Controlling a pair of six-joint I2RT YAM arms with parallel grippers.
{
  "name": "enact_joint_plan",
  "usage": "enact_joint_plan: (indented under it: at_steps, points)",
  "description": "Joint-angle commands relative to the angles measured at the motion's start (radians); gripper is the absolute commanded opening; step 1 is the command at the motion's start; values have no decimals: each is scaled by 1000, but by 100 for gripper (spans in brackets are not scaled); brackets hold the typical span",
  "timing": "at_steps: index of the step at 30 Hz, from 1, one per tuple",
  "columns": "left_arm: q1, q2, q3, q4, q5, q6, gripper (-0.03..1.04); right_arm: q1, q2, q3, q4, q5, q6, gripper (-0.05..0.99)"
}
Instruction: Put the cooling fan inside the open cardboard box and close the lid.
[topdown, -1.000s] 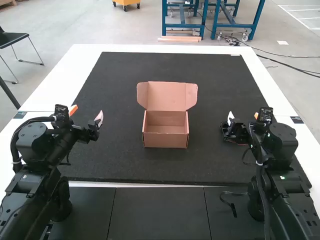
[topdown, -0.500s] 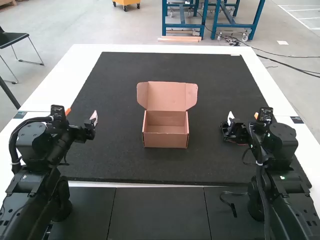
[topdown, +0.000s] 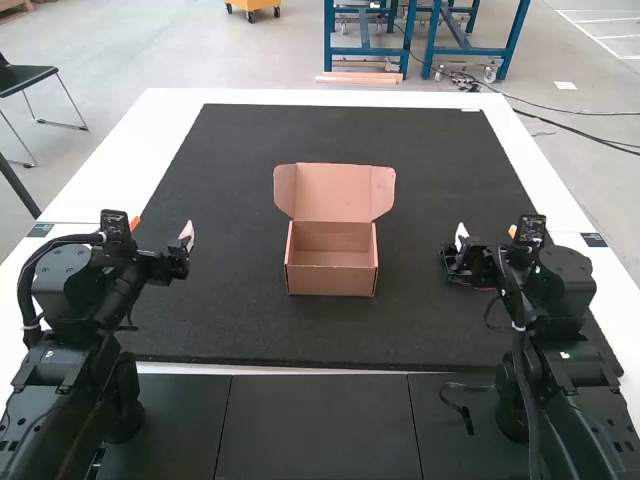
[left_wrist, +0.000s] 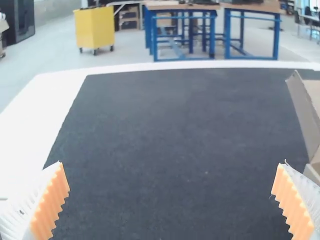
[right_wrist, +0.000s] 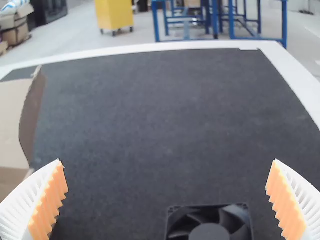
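The cooling fan (right_wrist: 209, 222) lies on the black mat (topdown: 420, 170), right of the open cardboard box (topdown: 331, 258) (lid standing up), under the right gripper (right_wrist: 167, 200), whose fingers are spread. The left gripper (left_wrist: 170, 200) hangs left of the box, spread wide, holding nothing.

The right wrist view's edge cuts off the cooling fan (right_wrist: 209, 223) and the cardboard box (right_wrist: 12, 115).

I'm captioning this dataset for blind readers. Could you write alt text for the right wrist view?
A black fan lies flat on the dark mat close to the open right tool, in line with the gap between its orange-padded fingers. A cardboard box stands farther off on the mat.
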Motion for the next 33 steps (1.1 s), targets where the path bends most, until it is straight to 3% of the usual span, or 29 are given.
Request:
enact_joint_plan:
  at_steps: [1, 6, 10, 11, 14, 23, 27, 31, 33]
  points:
    - [10, -14, -6, 2, -15, 5, 96, -11, -7, -4, -1, 11, -12, 91]
    - [8, -14, -6, 33, -15, -24, 96, -11, -7, -4, 27, 27, 2, 91]
    - [18, -14, -6, 174, -64, -50, 96, -11, -7, -4, 179, 145, 17, 91]
    - [21, -14, -2, 210, -65, -50, 96, -12, -7, -2, 248, 146, 17, 91]
    - [31, -14, 16, 274, -76, -49, 96, -19, -6, 24, 295, 146, 14, 91]
    - [31, 126, 195, 271, -84, -49, 96, -22, 291, 266, 294, 163, 14, 91]
    - [31, 344, 395, 233, -85, -50, 96, -22, 518, 483, 187, 165, 14, 91]
    - [31, 568, 654, 108, -65, -50, 96, -19, 648, 697, 4, 162, 3, 91]
    - [31, 661, 761, 22, 18, -47, 96, -20, 708, 803, -113, 159, -1, 91]
